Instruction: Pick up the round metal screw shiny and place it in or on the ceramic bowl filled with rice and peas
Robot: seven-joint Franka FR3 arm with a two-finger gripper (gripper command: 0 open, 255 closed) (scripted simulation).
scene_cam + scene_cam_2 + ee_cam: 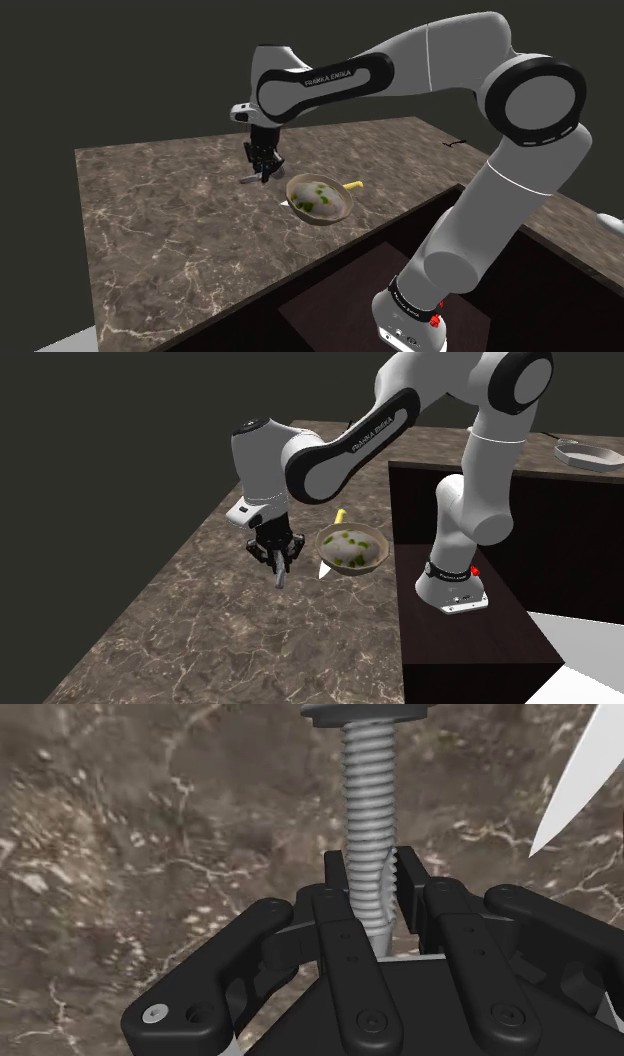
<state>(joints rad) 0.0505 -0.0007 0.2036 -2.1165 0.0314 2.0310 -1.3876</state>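
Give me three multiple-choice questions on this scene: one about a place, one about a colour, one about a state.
1. In the shoulder view, the round tan bowl of rice and peas lies where from the black claw? A left B right C directly beneath
2. The white-bladed knife has a handle coloured: A red B yellow C blue
3. The claw is: A open B shut empty C shut on the grey threaded metal screw
Key: 1B, bowl sits rightward; 2B, handle shows yellow; 3C, fingers clasp its shank.
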